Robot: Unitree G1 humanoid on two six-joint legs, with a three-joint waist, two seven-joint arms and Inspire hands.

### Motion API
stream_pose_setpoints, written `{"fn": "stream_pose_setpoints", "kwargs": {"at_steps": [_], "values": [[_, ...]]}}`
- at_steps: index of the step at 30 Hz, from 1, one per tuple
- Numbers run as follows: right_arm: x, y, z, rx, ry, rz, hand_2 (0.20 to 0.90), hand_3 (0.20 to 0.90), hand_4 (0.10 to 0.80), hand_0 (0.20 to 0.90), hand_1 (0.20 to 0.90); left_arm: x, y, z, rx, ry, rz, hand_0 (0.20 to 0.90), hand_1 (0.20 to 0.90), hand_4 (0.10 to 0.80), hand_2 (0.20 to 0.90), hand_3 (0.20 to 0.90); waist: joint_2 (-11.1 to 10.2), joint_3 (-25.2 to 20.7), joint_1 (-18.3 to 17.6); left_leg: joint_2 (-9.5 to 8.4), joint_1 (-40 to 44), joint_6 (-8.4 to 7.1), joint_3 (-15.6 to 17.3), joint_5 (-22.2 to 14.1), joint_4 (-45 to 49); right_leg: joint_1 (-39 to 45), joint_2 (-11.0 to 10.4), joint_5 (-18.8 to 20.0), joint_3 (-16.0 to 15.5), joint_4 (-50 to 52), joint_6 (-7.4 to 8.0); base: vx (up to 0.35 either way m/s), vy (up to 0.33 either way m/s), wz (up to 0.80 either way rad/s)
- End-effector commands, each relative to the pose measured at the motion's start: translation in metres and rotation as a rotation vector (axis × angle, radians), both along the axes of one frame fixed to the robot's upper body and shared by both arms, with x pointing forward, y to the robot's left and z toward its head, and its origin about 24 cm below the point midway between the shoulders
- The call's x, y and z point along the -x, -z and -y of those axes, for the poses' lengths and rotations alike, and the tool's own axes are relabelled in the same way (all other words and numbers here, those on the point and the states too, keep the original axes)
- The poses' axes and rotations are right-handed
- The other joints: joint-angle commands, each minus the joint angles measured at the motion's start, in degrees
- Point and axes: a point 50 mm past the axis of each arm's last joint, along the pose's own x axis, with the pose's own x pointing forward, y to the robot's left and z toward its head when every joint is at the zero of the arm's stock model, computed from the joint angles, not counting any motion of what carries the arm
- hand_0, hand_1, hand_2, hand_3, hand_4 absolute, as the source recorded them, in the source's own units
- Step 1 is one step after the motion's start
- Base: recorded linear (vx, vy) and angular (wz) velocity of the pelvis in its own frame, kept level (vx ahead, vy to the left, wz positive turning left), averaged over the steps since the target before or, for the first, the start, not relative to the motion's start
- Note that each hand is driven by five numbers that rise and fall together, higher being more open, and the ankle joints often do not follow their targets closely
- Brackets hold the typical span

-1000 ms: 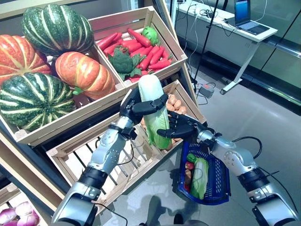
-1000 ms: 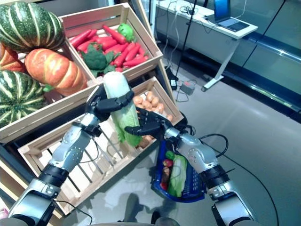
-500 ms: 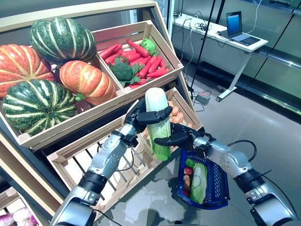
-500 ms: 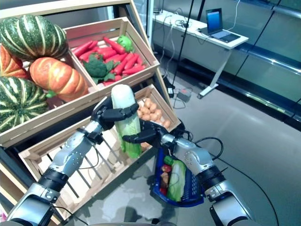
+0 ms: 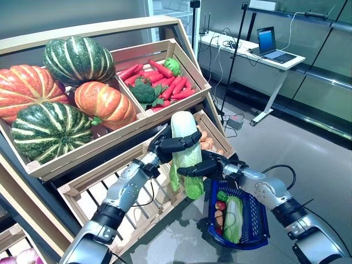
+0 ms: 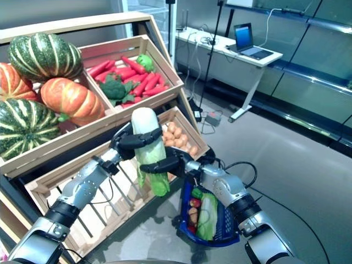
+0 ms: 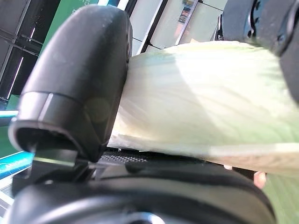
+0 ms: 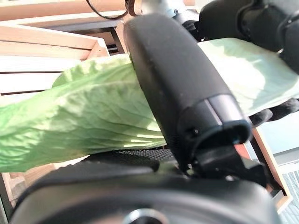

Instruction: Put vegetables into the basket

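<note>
Both hands grip one napa cabbage (image 5: 185,151), held upright in front of the wooden crates. The left hand (image 5: 165,144) reaches up from lower left, fingers and thumb curled round the white upper stalk. The right hand (image 5: 204,165) comes in from the right, just below the left, fingers wrapped round the leafy lower part. The blue basket (image 5: 256,214) hangs under the right forearm, below and beside the cabbage tip, with another cabbage (image 5: 232,213) and a red vegetable (image 5: 220,205) inside.
</note>
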Motion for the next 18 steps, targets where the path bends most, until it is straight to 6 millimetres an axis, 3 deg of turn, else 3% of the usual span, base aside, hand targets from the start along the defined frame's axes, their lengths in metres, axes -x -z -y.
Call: {"fn": "stream_pose_setpoints", "kwargs": {"at_steps": [1,13,14,15,16,18], "values": [[-0.028,-0.083,-0.055,-0.375,-0.082,0.191,0.3,0.3,0.4,0.3,0.3,0.008,-0.042,0.084,0.321,0.355,0.185,0.3,0.3,0.4,0.3,0.3,-1.23,-3.42,0.09,-1.95,-3.65,2.41,-1.35,-0.57,-0.41,2.76,-0.28,-3.54,-0.68,0.13,-3.88,0.0,0.0,0.0],[-0.037,-0.075,-0.039,-0.331,-0.005,0.173,0.3,0.3,0.4,0.3,0.3,0.003,-0.056,0.077,0.305,0.297,0.231,0.3,0.3,0.4,0.3,0.3,-1.23,-3.35,-0.21,-1.81,-3.43,2.37,-0.84,-0.58,-0.41,2.82,-0.31,-3.43,-0.57,0.12,-3.86,-0.006,-0.003,-0.02],[-0.037,-0.072,-0.035,-0.321,0.012,0.166,0.3,0.3,0.4,0.3,0.3,0.001,-0.056,0.074,0.302,0.275,0.233,0.469,0.469,0.513,0.469,0.469,-1.21,-3.4,-0.32,-1.78,-3.42,2.35,-0.73,-0.59,-0.41,2.75,-0.32,-3.4,-0.49,0.11,-3.84,0.0,0.0,0.0],[-0.038,-0.071,-0.034,-0.314,0.019,0.164,0.3,0.3,0.4,0.3,0.3,0.0,-0.057,0.073,0.299,0.268,0.234,0.545,0.545,0.563,0.545,0.545,-1.2,-3.4,-0.33,-1.78,-3.42,2.35,-0.73,-0.58,-0.41,2.73,-0.32,-3.39,-0.48,0.11,-3.83,0.0,0.0,0.0],[-0.038,-0.068,-0.03,-0.297,0.03,0.161,0.3,0.3,0.4,0.3,0.3,-0.001,-0.056,0.071,0.292,0.251,0.233,0.9,0.9,0.8,0.9,0.9,-1.22,-3.5,-0.38,-1.75,-3.45,2.33,-0.65,-0.59,-0.41,2.6,-0.33,-3.35,-0.44,0.11,-3.77,0.0,0.0,0.0],[-0.039,-0.061,-0.02,-0.265,0.061,0.148,0.3,0.3,0.4,0.3,0.3,-0.002,-0.054,0.065,0.278,0.232,0.234,0.9,0.9,0.8,0.9,0.9,-1.23,-3.61,-0.43,-1.68,-3.5,2.27,-0.5,-0.62,-0.41,2.45,-0.39,-3.3,-0.45,0.11,-3.67,0.0,0.0,0.0]]}}
